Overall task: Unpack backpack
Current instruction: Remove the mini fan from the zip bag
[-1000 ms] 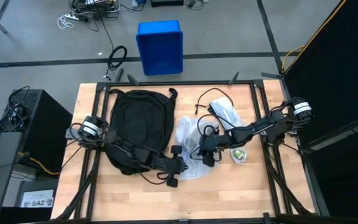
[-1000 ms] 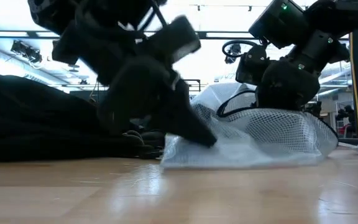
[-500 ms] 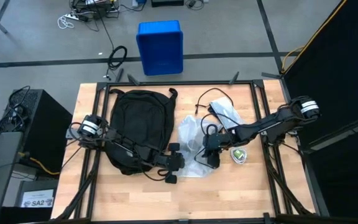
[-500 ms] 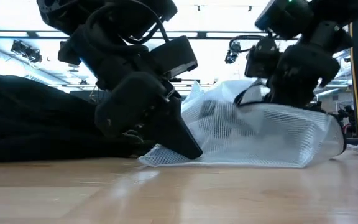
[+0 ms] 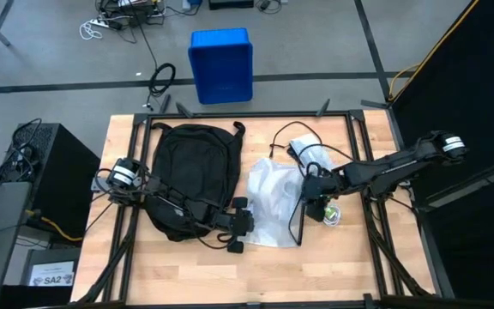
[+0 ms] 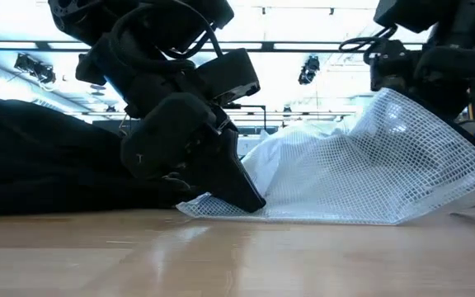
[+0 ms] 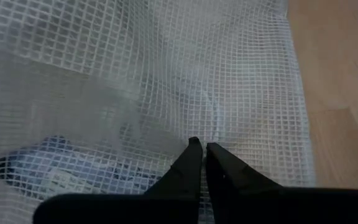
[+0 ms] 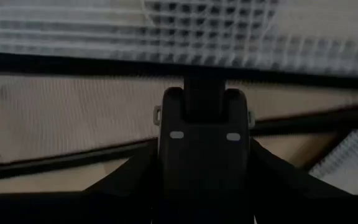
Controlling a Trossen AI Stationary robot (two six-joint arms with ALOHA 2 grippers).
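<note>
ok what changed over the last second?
The right hand pulled away toward the table's right side, dragging one end of the white mesh bag with it, so the bag stretched out and lifted on that side. The left hand shifted slightly, still shut on the bag's other end, pinning it near the table. The backpack stayed put.

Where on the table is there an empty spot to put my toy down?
The bare wood along the near edge, in front of the backpack and the mesh bag, is free. The middle is crowded: both tools, left and right, are at the bag, with small things by the right one.
</note>
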